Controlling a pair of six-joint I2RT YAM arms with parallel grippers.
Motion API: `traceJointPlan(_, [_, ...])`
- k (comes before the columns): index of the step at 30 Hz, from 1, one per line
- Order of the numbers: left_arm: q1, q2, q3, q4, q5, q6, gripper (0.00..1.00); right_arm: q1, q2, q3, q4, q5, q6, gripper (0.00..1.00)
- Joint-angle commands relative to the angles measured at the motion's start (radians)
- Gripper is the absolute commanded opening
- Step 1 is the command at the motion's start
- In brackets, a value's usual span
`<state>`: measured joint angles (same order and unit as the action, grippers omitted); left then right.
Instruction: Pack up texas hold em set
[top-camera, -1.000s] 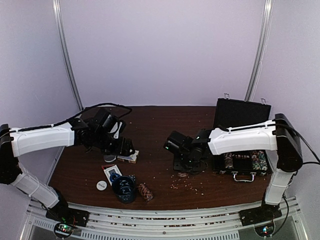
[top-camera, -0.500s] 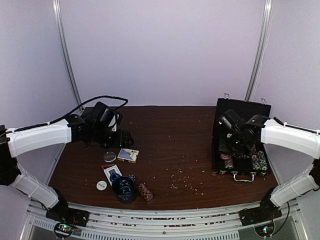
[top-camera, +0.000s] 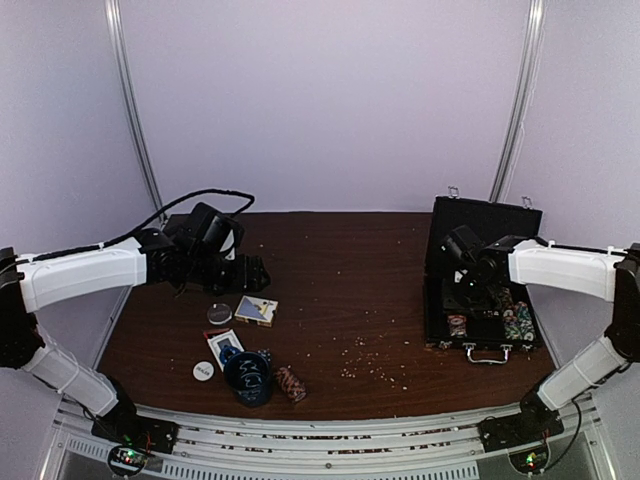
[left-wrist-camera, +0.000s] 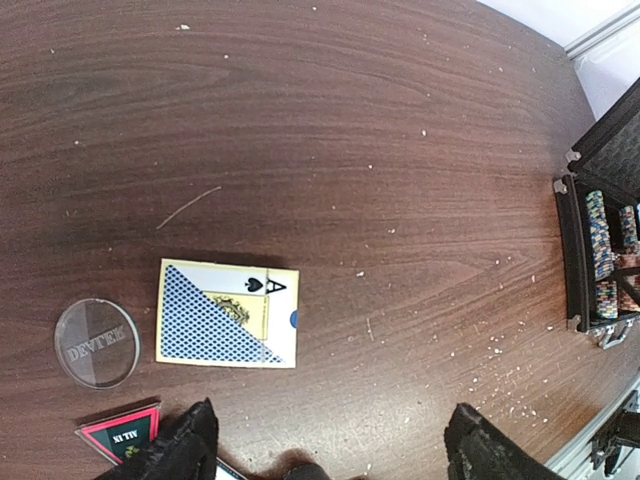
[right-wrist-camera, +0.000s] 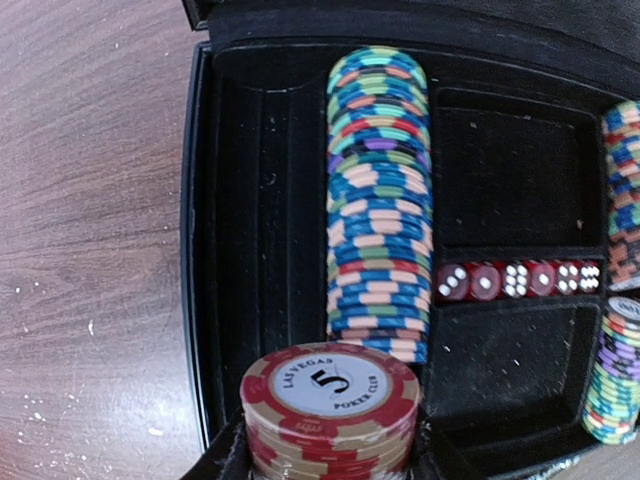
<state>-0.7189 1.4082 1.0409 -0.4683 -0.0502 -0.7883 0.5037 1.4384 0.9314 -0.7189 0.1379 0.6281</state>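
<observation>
The black case (top-camera: 435, 300) lies open at the right, with its lid (top-camera: 485, 228) upright. In the right wrist view my right gripper (right-wrist-camera: 330, 455) is shut on a stack of red "5" chips (right-wrist-camera: 330, 395). It holds them over the near end of the case's (right-wrist-camera: 200, 200) left slots, in front of a multicoloured chip roll (right-wrist-camera: 380, 200). My left gripper (left-wrist-camera: 325, 455) is open and empty, hovering just behind a blue card deck (left-wrist-camera: 228, 314) and a clear dealer button (left-wrist-camera: 96, 342). In the top view the left gripper (top-camera: 245, 274) is above the deck (top-camera: 256, 311).
Red dice (right-wrist-camera: 520, 280) and more chip rolls (right-wrist-camera: 625, 200) sit in the case. Near the front left are a second card box (top-camera: 225, 346), a white button (top-camera: 203, 370), a dark cup with scribbles (top-camera: 248, 375) and a chip roll (top-camera: 291, 383). Crumbs dot the table (top-camera: 375, 365).
My right arm swung from the table's middle to the case, carrying the red chips. My left gripper lifted back off the blue card deck, which stays on the table.
</observation>
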Motion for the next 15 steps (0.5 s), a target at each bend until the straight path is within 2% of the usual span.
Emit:
traceJointPlan(1, [0.009, 0.002, -0.002, 0.033, -0.011, -0.033, 0.81, -0.012, 0.034, 0.032, 0.082, -0.030, -0.049, 0.34])
traceJointPlan(7, [0.008, 0.009, 0.004, 0.012, -0.010, -0.047, 0.81, -0.011, 0.055, -0.009, 0.139, -0.113, -0.035, 0.34])
traceJointPlan(15, [0.008, 0.024, 0.009, 0.002, -0.010, -0.056, 0.81, -0.011, 0.076, -0.037, 0.160, -0.110, -0.076, 0.36])
